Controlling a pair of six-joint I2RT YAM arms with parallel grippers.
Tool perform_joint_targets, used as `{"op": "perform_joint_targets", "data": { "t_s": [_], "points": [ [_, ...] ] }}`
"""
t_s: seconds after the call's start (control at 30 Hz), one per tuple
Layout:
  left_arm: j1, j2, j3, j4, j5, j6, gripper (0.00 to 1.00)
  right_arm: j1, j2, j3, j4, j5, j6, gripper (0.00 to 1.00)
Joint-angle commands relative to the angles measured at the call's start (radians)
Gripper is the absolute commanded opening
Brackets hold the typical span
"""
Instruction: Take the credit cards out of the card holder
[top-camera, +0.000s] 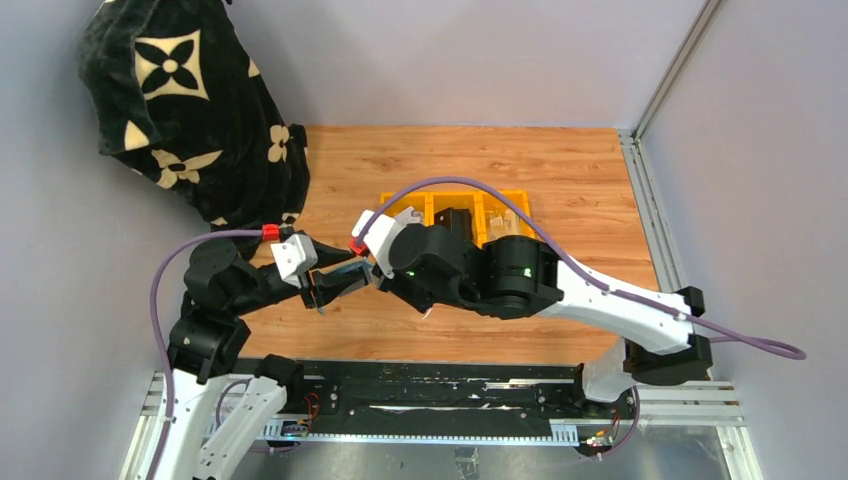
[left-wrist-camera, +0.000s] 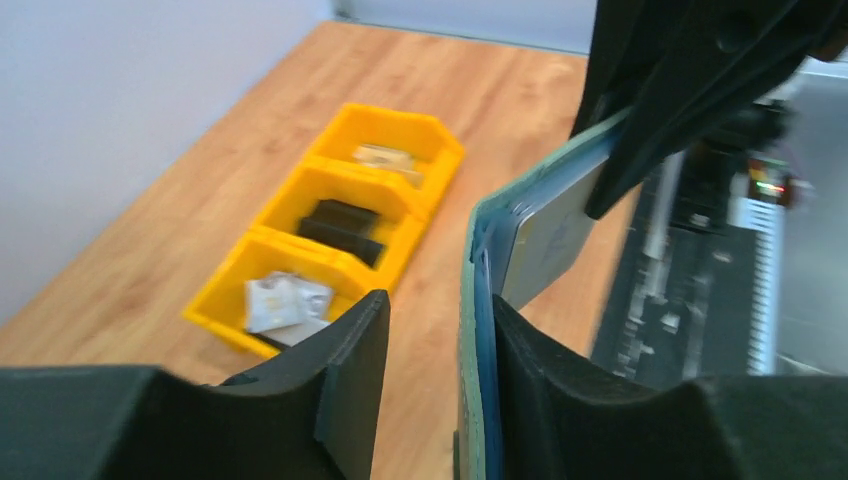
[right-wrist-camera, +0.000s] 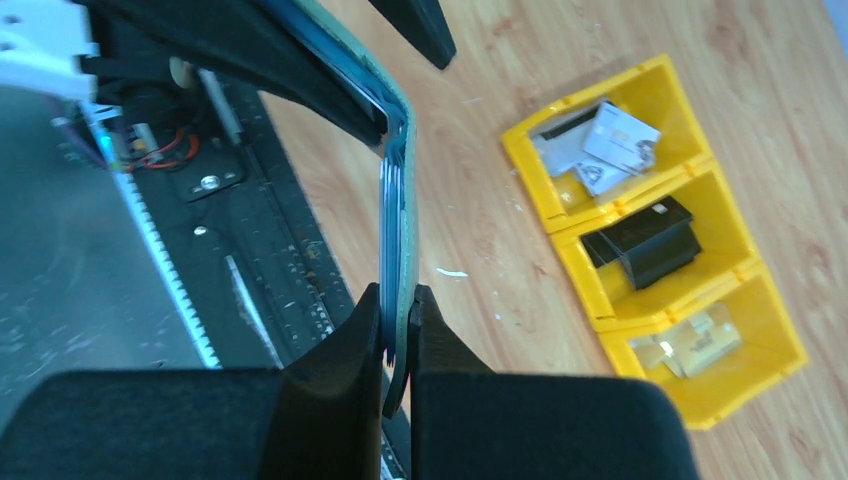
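The card holder (right-wrist-camera: 404, 220) hangs above the table (top-camera: 560, 170), pinched by its lower edge in your right tool (right-wrist-camera: 398, 315). One pale card (left-wrist-camera: 548, 238) shows in its pocket, not yet drawn. Your left tool (left-wrist-camera: 437, 315) straddles the holder, half-wide, with a gap on one side. By my judgement, the pulling is all ahead of you.

Sage-green card holder (right-wrist-camera: 409, 200), grey-blue inside; yellow bins (left-wrist-camera: 215, 300); light wood-grain worktop (top-camera: 560, 170); black cloth (top-camera: 200, 130) with cream flower motifs.
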Motion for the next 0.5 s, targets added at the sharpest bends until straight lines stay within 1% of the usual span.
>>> {"op": "perform_joint_targets", "data": {
  "t_s": [0.0, 0.1, 0.17, 0.3, 0.37, 0.47],
  "points": [
    [-0.004, 0.086, 0.091, -0.271, 0.239, 0.066, 0.44, -0.023, -0.106, -0.096, 0.148, -0.208, -0.035, 0.00],
    [-0.003, 0.116, 0.133, -0.361, 0.324, 0.074, 0.37, -0.057, -0.168, -0.161, 0.189, -0.297, -0.030, 0.00],
    [-0.004, 0.136, 0.153, -0.398, 0.378, 0.052, 0.32, -0.086, -0.200, -0.197, 0.212, -0.370, -0.021, 0.00],
    [-0.004, 0.161, 0.187, -0.439, 0.418, 0.028, 0.20, -0.122, -0.260, -0.260, 0.255, -0.468, -0.016, 0.00],
    [-0.004, 0.166, 0.206, -0.440, 0.434, 0.010, 0.18, -0.133, -0.274, -0.278, 0.266, -0.495, -0.015, 0.00],
    [-0.004, 0.178, 0.232, -0.440, 0.466, -0.030, 0.18, -0.158, -0.284, -0.296, 0.273, -0.542, -0.011, 0.00]
  ]
}}
